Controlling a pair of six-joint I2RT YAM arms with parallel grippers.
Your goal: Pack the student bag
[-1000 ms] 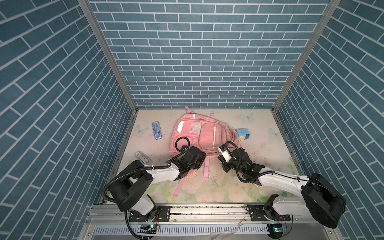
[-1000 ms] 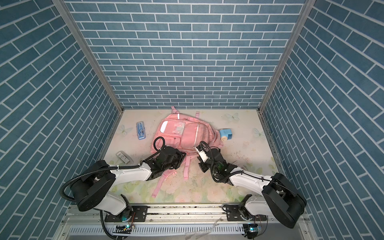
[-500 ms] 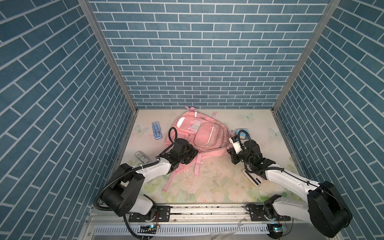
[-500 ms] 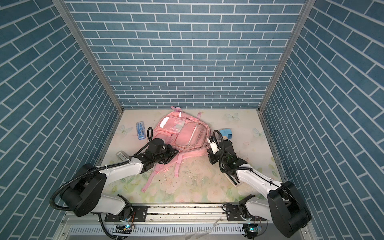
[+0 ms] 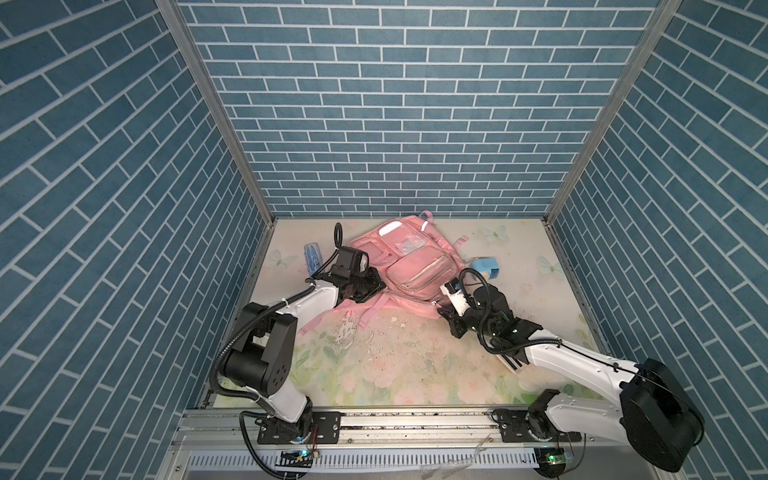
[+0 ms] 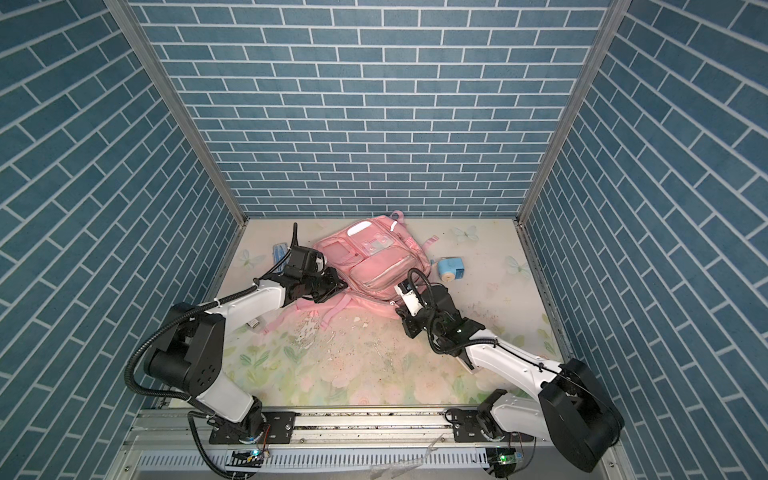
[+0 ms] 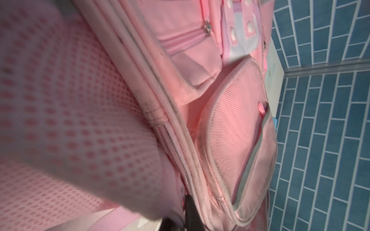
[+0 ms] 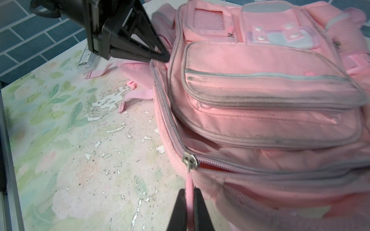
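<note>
Right gripper (image 8: 189, 193) clenches the zipper pull (image 8: 189, 180); left gripper (image 8: 162, 58), I can't tell. If the student bag (image 8: 270, 96) drags, pull could slip from my jaws.

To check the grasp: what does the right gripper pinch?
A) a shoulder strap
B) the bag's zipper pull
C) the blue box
B: the right wrist view shows the right gripper shut on the pink zipper pull of the bag.
</note>
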